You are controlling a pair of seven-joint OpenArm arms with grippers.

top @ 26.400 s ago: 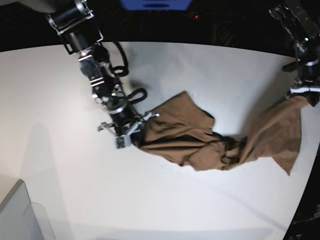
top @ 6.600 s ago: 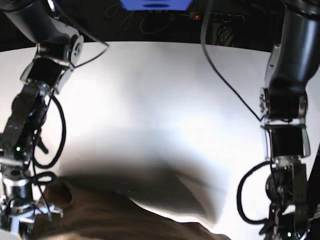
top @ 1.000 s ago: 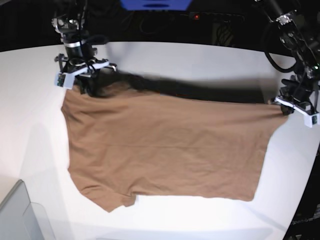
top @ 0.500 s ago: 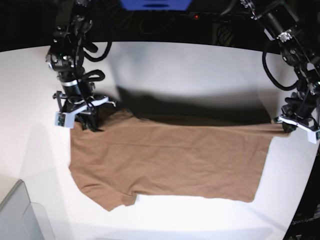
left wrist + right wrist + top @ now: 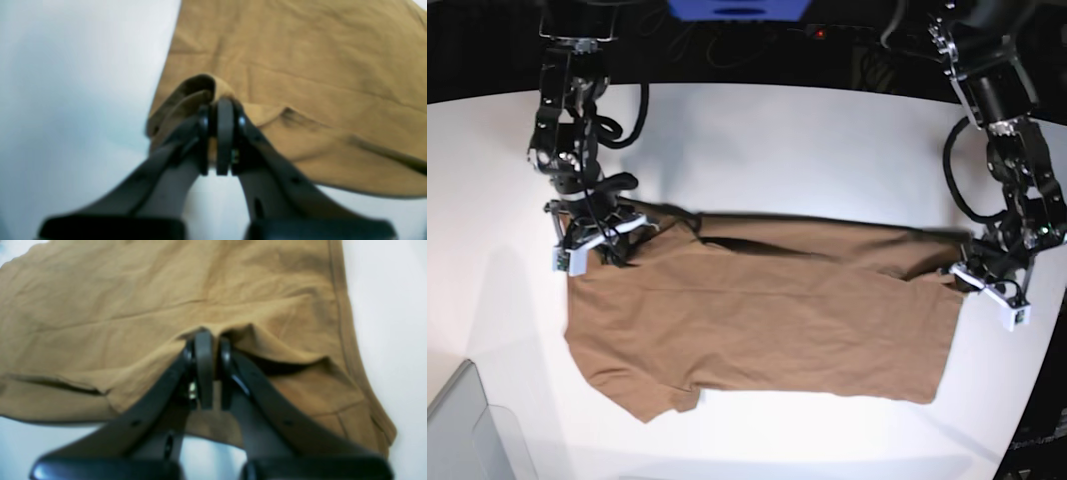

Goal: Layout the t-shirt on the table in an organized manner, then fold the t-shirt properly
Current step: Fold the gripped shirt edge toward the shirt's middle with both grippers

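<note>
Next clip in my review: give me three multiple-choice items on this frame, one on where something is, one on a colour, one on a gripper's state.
1. Where does the t-shirt lie?
A. Spread on the table
B. Bunched inside the grey bin
C. Hanging clear of the table

2. What colour is the t-shirt?
A. Navy blue
B. Tan-brown
C. White

3. What is the left gripper doing?
A. Open above bare table
B. Shut on nothing
C. Shut on the t-shirt

Answers:
1 A, the base view shows the cloth spread on the white tabletop, with the bin corner apart from it at the lower left.
2 B, all three views show tan-brown cloth.
3 C, the left wrist view shows the jaws pinched together with a fold of cloth between them; the right gripper pinches the cloth likewise.
</note>
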